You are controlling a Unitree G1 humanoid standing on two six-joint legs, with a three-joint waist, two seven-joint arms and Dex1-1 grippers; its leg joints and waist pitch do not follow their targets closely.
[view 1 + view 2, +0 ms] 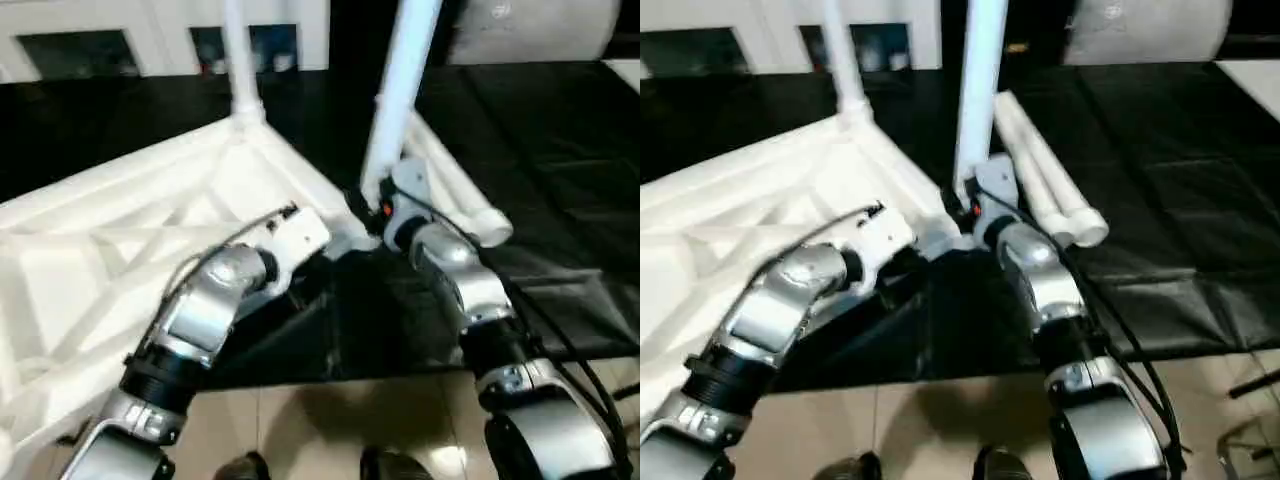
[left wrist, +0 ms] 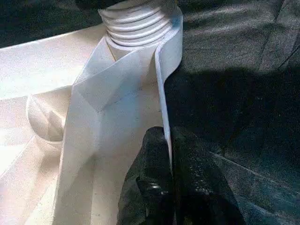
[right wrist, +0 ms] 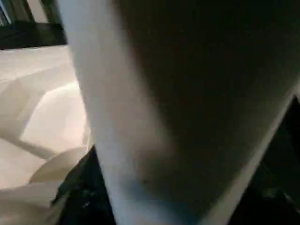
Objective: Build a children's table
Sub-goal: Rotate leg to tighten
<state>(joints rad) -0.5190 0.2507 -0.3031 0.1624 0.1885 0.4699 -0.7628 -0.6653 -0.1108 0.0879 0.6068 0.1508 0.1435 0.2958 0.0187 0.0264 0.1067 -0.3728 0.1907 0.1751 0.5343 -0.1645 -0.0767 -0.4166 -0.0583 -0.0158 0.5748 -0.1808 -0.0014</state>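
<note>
From the left eye view we see the table top (image 1: 120, 230) lying upside down on the black work surface (image 1: 560, 150), its ribbed underside facing up. One leg (image 1: 237, 50) stands upright in the far corner socket of the top, and a second leg (image 1: 398, 90) stands at the corner nearest to us. Our right gripper (image 1: 372, 205) is at the base of this second leg, but we cannot tell if its fingers hold it. In the right eye view two more legs (image 1: 1045, 170) lie flat on the surface just beside the top, behind the right gripper. In the left wrist view our left gripper (image 2: 169, 159) is closed on the thin rim of the top, one black finger on each side, near a threaded socket (image 2: 136, 23). In the right wrist view the second leg (image 3: 154, 117) is very close, with the top (image 3: 33, 93) beside it.
</note>
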